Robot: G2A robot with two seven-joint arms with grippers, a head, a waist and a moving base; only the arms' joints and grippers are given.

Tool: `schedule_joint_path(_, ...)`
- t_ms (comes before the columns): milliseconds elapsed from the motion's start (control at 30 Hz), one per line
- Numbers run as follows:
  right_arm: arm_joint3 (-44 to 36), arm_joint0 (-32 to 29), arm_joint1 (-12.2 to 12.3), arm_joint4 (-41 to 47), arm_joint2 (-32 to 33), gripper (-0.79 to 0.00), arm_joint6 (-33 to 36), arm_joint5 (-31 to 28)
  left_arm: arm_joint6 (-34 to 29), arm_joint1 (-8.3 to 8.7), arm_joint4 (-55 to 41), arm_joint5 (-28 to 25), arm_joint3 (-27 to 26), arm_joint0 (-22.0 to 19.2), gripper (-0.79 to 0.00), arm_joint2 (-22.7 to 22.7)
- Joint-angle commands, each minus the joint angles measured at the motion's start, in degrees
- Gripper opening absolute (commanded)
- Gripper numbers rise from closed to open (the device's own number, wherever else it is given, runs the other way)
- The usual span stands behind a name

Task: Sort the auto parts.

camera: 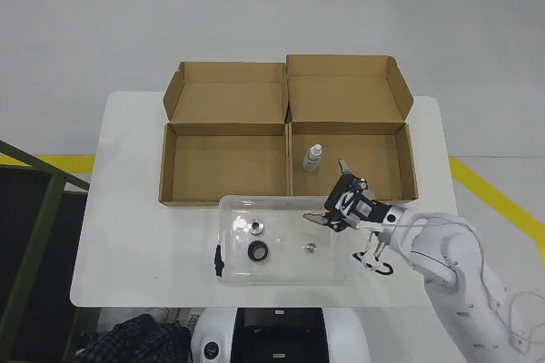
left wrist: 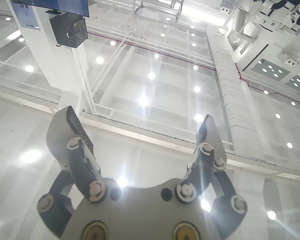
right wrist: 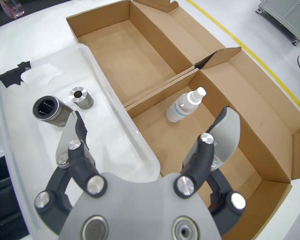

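Observation:
A clear plastic bin (camera: 286, 201) at the table's front holds a dark-bored linear bearing (camera: 258, 254) (right wrist: 48, 109), a slotted steel cylinder (camera: 253, 227) (right wrist: 81, 98) and a small metal piece (camera: 311, 246). Behind it stand two open cardboard boxes. The left box (camera: 222, 168) is bare inside. In the right box (camera: 381, 177) stands a white spray bottle (camera: 313, 158) (right wrist: 185, 106). My right gripper (camera: 328, 193) (right wrist: 152, 121) hovers open and empty above the bin's far right rim, where it meets the right box. My left gripper (left wrist: 138, 118) is open, empty, and points up at the ceiling.
The boxes' lid flaps (camera: 286, 91) stand open toward the table's far edge. A black scrap (right wrist: 13, 74) is stuck on the bin's left end. Bare white tabletop (camera: 127, 236) lies left of the bin, and a yellow floor line (camera: 504, 195) runs past the table on the right.

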Motion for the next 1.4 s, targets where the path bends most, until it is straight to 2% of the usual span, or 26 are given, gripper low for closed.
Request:
schedule_joint_path(0,-1.36,-1.63,0.3,-1.21,0.01,0.0,1.45,-1.73,0.0,0.0,0.0,0.0,0.0,0.0,0.0,0.0)
schedule_joint_path(333,-3.06,-5.5,1.26,-5.75,-1.14,0.0,3.5,-7.48,0.0,0.0,0.0,0.0,0.0,0.0,0.0,0.0)
schedule_joint_path(700,-2.71,-6.44,1.79,-8.55,-3.75,0.0,5.61,-9.78,0.0,0.0,0.0,0.0,0.0,0.0,0.0,0.0)
schedule_joint_path(1000,-0.29,-4.86,1.92,-8.29,-5.41,0.0,7.16,-9.4,0.0,0.0,0.0,0.0,0.0,0.0,0.0,0.0)
schedule_joint_path(1367,1.2,-2.56,1.94,-8.0,-8.06,-0.234,10.21,-8.47,0.0,0.0,0.0,0.0,0.0,0.0,0.0,0.0)
